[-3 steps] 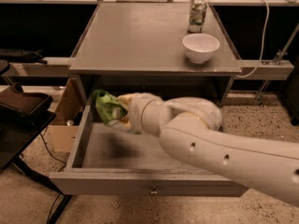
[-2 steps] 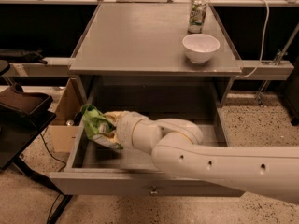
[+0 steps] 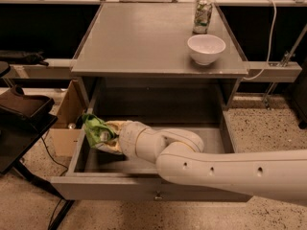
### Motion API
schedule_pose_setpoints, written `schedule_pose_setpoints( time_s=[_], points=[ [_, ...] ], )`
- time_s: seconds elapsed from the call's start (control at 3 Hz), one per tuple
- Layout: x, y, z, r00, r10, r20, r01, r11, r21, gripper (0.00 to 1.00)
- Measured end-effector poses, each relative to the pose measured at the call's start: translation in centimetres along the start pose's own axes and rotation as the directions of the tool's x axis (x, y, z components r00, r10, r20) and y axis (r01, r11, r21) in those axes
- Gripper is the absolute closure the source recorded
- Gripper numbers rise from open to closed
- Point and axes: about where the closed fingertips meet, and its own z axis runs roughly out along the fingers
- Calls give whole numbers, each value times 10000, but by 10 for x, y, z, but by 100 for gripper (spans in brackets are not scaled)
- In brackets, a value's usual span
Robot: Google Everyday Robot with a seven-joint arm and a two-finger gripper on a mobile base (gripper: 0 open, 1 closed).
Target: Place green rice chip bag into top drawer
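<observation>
Currently, one wide grey wooden top drawer (image 3: 211,139) stands open. One two-finger gripper (image 3: 109,139) sits at its left end, jaws opening around one glossy green rice chip bag (image 3: 94,127). Judged light, soft, slippery, crushable: grip a bunched edge gently. Above: one white bowl (image 3: 206,48), one slim green-and-white can (image 3: 202,17).

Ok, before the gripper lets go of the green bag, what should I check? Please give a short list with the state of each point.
1. The top drawer is pulled open: ok.
2. The gripper is inside the drawer, at its left end: ok.
3. The green rice chip bag is between the gripper's jaws: ok.
4. The bag rests on the drawer floor: cannot tell.
5. The bag is apart from the drawer's left wall: cannot tell, it is very close.
6. The white bowl and the can stand on the tabletop, away from the arm: ok.
</observation>
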Motion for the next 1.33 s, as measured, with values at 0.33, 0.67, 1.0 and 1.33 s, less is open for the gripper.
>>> schedule_pose_setpoints(
  time_s=[0.33, 0.67, 1.0, 1.33],
  points=[
    [0, 0, 0, 10000, -1, 1, 1, 10000, 0, 31],
    [0, 0, 0, 10000, -1, 1, 1, 10000, 0, 6],
    [0, 0, 0, 10000, -1, 1, 1, 10000, 0, 0],
    [0, 0, 0, 10000, -1, 2, 1, 10000, 0, 0]
  ],
)
